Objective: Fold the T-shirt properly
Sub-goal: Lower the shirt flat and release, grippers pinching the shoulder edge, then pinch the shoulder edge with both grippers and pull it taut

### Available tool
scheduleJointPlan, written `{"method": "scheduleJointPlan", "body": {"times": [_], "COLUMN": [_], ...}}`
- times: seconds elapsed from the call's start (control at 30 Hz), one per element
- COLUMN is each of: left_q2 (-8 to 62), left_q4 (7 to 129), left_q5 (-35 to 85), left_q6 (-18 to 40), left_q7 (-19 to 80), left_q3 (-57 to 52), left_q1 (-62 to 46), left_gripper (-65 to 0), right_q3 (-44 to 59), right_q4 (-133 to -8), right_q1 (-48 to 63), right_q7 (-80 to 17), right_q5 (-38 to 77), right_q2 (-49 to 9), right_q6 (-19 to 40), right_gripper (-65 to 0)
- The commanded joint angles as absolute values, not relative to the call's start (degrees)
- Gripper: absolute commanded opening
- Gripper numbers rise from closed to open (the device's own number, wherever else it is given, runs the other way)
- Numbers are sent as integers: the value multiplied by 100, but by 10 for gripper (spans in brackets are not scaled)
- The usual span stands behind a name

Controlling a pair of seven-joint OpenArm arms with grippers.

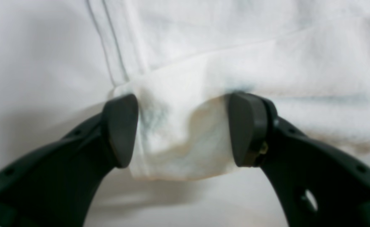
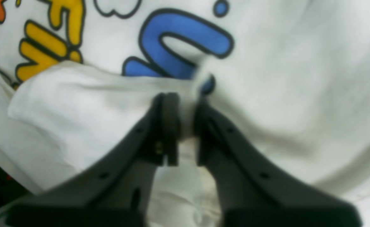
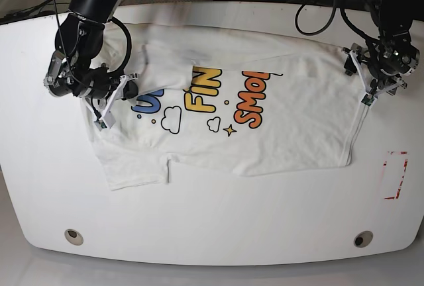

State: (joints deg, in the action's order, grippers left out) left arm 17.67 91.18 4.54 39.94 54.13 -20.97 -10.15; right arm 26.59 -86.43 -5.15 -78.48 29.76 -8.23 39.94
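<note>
Right gripper (image 2: pixel 185 126) clamped on T-shirt (image 3: pixel 291 134) fold; left gripper (image 1: pixel 183 129) apart, straddling hem corner, unclamped. Pinch first, lift together.

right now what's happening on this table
Two robot arms are working on a white T-shirt spread print side up on the white table. The right tool has pinched a fold of cloth near the blue lettering. The left tool straddles a bunched corner at the opposite edge, jaws apart. Part of the shirt is already folded over the print.

T-shirt (image 3: pixel 291 120) flat on table (image 3: pixel 212 226), 1 pincer (image 3: pixel 106 91) at each end
</note>
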Motion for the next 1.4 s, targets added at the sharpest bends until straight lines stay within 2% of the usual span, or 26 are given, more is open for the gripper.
{"method": "scheduleJointPlan", "body": {"times": [0.0, 0.3, 0.37, 0.4, 0.6, 0.67, 0.9, 1.0, 1.17, 1.37], "left_q2": [1798, 1798, 1798, 1798, 1798, 1798, 1798, 1798, 1798, 1798], "left_q4": [9086, 9077, 9077, 9077, 9077, 9077, 9077, 9077, 9077, 9095], "left_q5": [259, 259, 259, 259, 259, 259, 259, 259, 259, 259], "left_q6": [4000, 4000, 4000, 4000, 4000, 4000, 4000, 4000, 4000, 4000], "left_q7": [5569, 5569, 5569, 5569, 5569, 5569, 5569, 5587, 5587, 5596], "left_q3": [-2079, -2070, -2070, -2070, -2070, -2070, -2079, -2079, -2097, -2114], "left_q1": [-1042, -1051, -1051, -1051, -1051, -1051, -1051, -1051, -1147, -1323], "left_gripper": [-236, -236, -236, -236, -236, -236, -236, -236, -236, -236], "right_q3": [2677, 2677, 2677, 2677, 2686, 2712, 2738, 3046, 3741, 3996], "right_q4": [-8734, -8716, -8593, -8523, -8382, -8629, -10044, -10431, -10554, -10536], "right_q1": [-725, -1033, -1068, -1077, -1059, -927, -66, 444, 1112, 1490], "right_q7": [-7732, -7723, -7723, -7723, -7310, -7310, -7319, -7319, -7301, -7301], "right_q5": [3046, 3037, 3037, 3037, 3037, 3046, 3029, 3029, 3029, 3037], "right_q2": [-901, -892, -892, -892, -1051, -1182, -1437, -1455, -1411, -1411], "right_q6": [4000, 4000, 4000, 4000, 4000, 4000, 4000, 4000, 4000, 4000], "right_gripper": [-634, -629, -599, -561, -181, -111, -151, -168, -163, -166]}}
